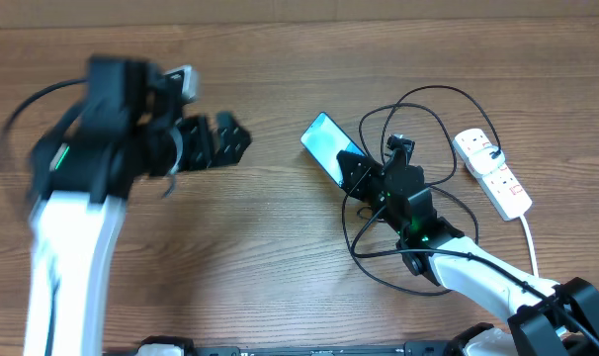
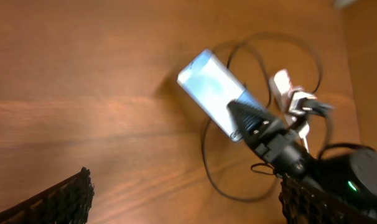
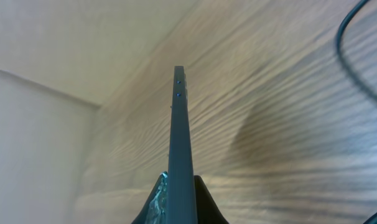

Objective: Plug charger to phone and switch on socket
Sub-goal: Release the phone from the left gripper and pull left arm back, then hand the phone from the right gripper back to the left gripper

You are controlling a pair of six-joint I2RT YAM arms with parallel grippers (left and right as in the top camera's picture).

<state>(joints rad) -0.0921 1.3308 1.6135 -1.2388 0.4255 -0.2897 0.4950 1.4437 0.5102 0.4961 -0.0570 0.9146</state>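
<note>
The phone (image 1: 324, 138), its blue-cyan screen facing up, is held slanted above the table's middle. My right gripper (image 1: 354, 170) is shut on its near right end. In the right wrist view the phone (image 3: 179, 137) shows edge-on, clamped between the fingers (image 3: 204, 208). The charger (image 1: 433, 89), a thin black cable, loops in coils around the right arm, and its plug tip does not show. The white socket (image 1: 493, 174) lies at the far right. My left gripper (image 1: 218, 141) hangs open to the left of the phone with nothing in it. In its wrist view the phone (image 2: 210, 87) lies ahead.
The socket's white cord (image 1: 530, 242) runs toward the front edge, beside the right arm's white link (image 1: 487, 282). A cable loop (image 2: 211, 180) lies on the wood between the left gripper's fingertips (image 2: 64, 199) and the right arm.
</note>
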